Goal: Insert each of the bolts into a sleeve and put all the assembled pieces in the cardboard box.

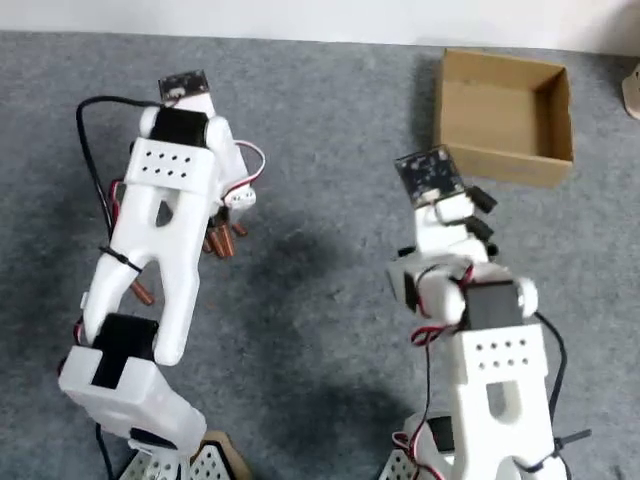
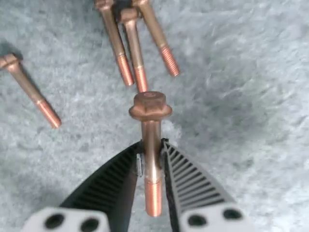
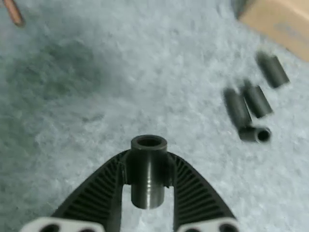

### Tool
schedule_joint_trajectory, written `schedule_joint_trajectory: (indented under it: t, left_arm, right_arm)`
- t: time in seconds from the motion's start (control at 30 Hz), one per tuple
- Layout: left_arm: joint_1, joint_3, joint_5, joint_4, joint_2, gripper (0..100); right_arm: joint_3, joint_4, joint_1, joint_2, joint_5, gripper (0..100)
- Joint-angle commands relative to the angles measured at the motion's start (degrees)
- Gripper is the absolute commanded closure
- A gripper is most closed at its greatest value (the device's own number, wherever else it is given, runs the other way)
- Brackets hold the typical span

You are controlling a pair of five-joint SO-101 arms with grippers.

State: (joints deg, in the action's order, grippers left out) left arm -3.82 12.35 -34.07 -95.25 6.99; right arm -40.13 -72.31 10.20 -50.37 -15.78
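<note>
My left gripper (image 2: 152,145) is shut on the shaft of a copper bolt (image 2: 150,107), with the flanged head sticking out past the fingertips. Beyond it three loose bolts (image 2: 135,48) lie together on the grey carpet, and one more bolt (image 2: 29,89) lies apart. My right gripper (image 3: 147,157) is shut on a dark sleeve (image 3: 148,171), held upright with its open bore showing. Several loose sleeves (image 3: 255,100) lie on the carpet near the cardboard box (image 3: 280,19). From above, the box (image 1: 505,150) stands open at the far right, and bolts (image 1: 222,240) lie beside the left arm.
Grey carpet covers the table. The left arm (image 1: 165,210) and the right arm (image 1: 480,340) stand side by side with an open stretch of carpet between them. A single bolt (image 1: 143,292) lies by the middle of the left arm.
</note>
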Motion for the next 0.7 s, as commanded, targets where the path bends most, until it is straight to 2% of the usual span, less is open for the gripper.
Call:
schedule_joint_trajectory:
  t: [0.0,0.17,0.37,0.67]
  left_arm:
    - [-1.19,4.18,0.44,-0.53,-1.10,99]
    - [-1.36,3.65,0.44,-0.53,-1.10,99]
    - [-5.76,3.56,0.53,2.73,-1.01,99]
    - [-6.90,-7.78,0.09,22.51,-1.01,99]
  right_arm:
    - [-2.51,6.29,3.65,-4.97,0.88,99.3]
    - [-11.21,15.78,5.76,-12.00,0.88,99.3]
    - [-22.73,24.84,5.93,-20.62,0.88,99.3]
    - [-36.26,31.25,9.27,-33.45,3.25,99.3]
